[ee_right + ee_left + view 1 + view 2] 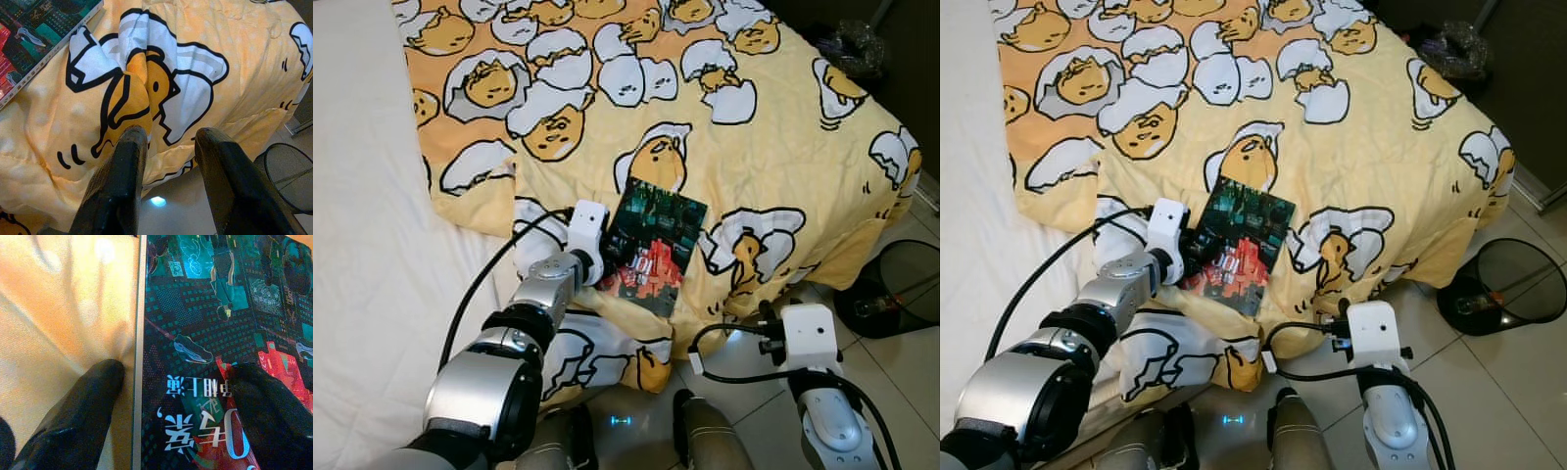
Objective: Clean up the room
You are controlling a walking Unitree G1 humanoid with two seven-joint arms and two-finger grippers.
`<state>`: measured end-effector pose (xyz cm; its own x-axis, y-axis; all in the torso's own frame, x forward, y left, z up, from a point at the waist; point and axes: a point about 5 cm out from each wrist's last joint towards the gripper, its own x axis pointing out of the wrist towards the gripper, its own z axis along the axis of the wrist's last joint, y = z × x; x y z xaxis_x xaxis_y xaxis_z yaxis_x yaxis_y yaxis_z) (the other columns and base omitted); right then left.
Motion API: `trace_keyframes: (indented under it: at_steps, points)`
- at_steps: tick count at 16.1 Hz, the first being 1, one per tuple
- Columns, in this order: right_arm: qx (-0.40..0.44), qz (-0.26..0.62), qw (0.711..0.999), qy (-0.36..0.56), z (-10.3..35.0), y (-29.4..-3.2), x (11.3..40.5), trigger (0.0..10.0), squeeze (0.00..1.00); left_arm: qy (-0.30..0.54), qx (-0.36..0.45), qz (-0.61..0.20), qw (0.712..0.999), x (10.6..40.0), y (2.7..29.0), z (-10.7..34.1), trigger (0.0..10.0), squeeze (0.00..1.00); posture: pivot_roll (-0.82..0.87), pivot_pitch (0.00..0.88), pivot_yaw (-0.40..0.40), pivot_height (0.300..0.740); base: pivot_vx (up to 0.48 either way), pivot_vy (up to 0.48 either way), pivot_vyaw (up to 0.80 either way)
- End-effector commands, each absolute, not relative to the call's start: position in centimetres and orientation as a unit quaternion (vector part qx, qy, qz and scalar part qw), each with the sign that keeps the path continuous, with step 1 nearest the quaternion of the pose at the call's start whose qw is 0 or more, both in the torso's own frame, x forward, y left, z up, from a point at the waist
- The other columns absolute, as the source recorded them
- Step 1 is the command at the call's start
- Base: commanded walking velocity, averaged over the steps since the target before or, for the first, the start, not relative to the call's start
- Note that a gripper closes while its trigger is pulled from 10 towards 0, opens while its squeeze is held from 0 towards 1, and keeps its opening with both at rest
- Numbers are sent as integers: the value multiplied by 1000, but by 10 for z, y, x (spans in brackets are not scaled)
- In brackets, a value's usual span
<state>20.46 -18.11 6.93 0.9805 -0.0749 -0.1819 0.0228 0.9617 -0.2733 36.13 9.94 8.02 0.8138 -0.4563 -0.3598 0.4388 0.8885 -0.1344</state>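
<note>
A book (pixel 651 245) with a dark teal and red cover lies on the yellow egg-print blanket (pixel 705 127) near the bed's front edge. My left gripper (pixel 173 372) is open at the book's left edge. One finger (pixel 83 416) rests on the blanket beside the book and the other finger (pixel 274 411) lies on the cover (pixel 205 318). My right gripper (pixel 168 134) is open and holds nothing. It hangs low off the bed's front edge, pointing at the blanket's overhang (pixel 146 83), with its white wrist (pixel 813 338) over the floor.
A white sheet (pixel 362 245) covers the bed's left part. A black wire wastebasket (pixel 901 284) stands on the tiled floor (pixel 891 362) to the right of the bed. A dark crumpled bag (pixel 857 44) sits by the bed's far right corner.
</note>
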Motion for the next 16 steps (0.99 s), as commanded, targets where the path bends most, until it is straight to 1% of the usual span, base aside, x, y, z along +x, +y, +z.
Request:
trace_keyframes:
  at_steps: [1,5,7,11,12,13,16]
  points:
    - [-141,-22,985,99,70,-180,202,10000,0,214,-24,-219,952,355,105,69,0,0,-308,287,22,723,0,0,0]
    - [-142,-22,985,97,71,-181,208,10000,0,182,-42,-234,954,360,103,79,0,0,-301,279,22,723,0,0,0]
    - [-142,-22,985,96,72,-181,210,10000,0,170,-36,-241,955,362,103,85,0,0,-293,275,23,723,0,0,0]
    - [-139,-23,986,94,70,-179,215,10000,0,130,-58,-266,953,367,102,100,0,0,-279,253,36,723,0,0,0]
    - [-139,-24,986,93,70,-179,216,10000,0,122,-61,-272,953,367,101,104,0,0,-279,253,36,723,0,0,0]
    - [-138,-25,986,93,69,-179,218,10000,0,96,-70,-292,949,368,99,117,0,0,-271,235,41,723,0,0,0]
    - [-138,-26,986,92,68,-180,221,10000,0,84,-70,-309,945,366,101,123,0,0,-261,218,44,723,0,0,0]
